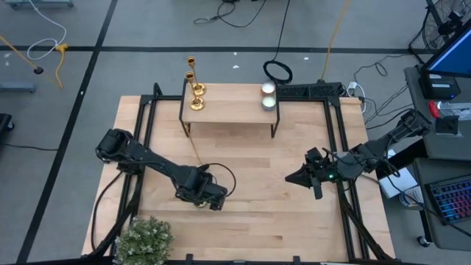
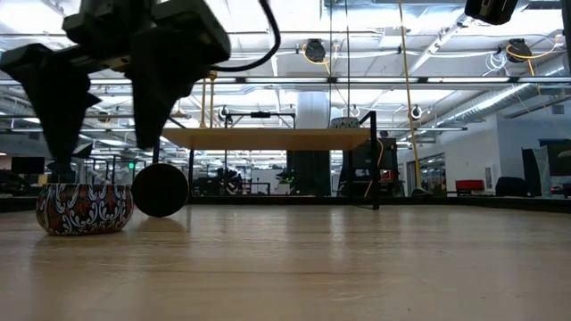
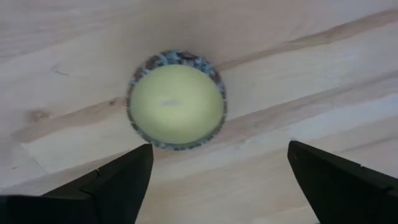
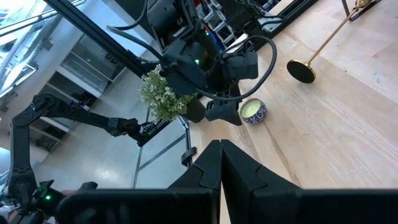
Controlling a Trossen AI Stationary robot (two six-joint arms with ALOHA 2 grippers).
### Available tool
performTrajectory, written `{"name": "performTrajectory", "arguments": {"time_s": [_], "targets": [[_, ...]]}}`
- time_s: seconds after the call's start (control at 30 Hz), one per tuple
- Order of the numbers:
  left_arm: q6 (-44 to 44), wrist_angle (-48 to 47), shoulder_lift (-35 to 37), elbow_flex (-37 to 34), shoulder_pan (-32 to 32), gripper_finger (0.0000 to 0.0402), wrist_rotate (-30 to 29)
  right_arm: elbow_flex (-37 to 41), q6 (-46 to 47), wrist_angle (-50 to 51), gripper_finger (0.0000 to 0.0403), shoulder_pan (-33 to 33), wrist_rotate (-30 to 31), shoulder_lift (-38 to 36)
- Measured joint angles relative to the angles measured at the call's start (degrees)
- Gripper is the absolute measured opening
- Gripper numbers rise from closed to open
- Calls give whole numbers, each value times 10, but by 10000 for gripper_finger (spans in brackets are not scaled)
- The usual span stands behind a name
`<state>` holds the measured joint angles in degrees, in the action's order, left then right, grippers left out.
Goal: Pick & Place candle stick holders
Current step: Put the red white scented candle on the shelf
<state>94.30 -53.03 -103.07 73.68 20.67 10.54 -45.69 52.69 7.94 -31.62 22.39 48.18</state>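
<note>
Two gold candle stick holders (image 1: pixel 196 92) stand upright on their round bases at the left end of a raised wooden shelf (image 1: pixel 232 110) at the table's far side. A third (image 1: pixel 196 151) lies on its side on the table, its round base (image 4: pixel 301 70) toward the table's near edge. My left gripper (image 3: pixel 221 180) points down, open, just above a small patterned tin holding a pale green candle (image 3: pixel 176 99), and touches nothing. The low view shows its fingers (image 2: pixel 103 156) over the tin (image 2: pixel 85 207). My right gripper (image 4: pixel 221 155) hangs shut and empty above the table's right part.
Two small round candles (image 1: pixel 268 96) sit at the shelf's right end. A potted green plant (image 1: pixel 143 239) stands at the near left corner. A black frame (image 1: pixel 335 103) runs around the table. Bare wood (image 1: pixel 257 169) lies between the two arms.
</note>
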Motion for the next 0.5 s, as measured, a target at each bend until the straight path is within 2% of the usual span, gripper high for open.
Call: {"name": "performTrajectory", "arguments": {"time_s": [0.1,0.3,0.5], "targets": [[-2,-4,0,-1,0,396,-5,0,0,0,0,0,0,0],[-14,-25,0,-1,0,389,-5,0,0,0,0,0,0,0],[-19,-42,0,-1,-4,398,-21,0,-2,0,0,0,0,0]]}}
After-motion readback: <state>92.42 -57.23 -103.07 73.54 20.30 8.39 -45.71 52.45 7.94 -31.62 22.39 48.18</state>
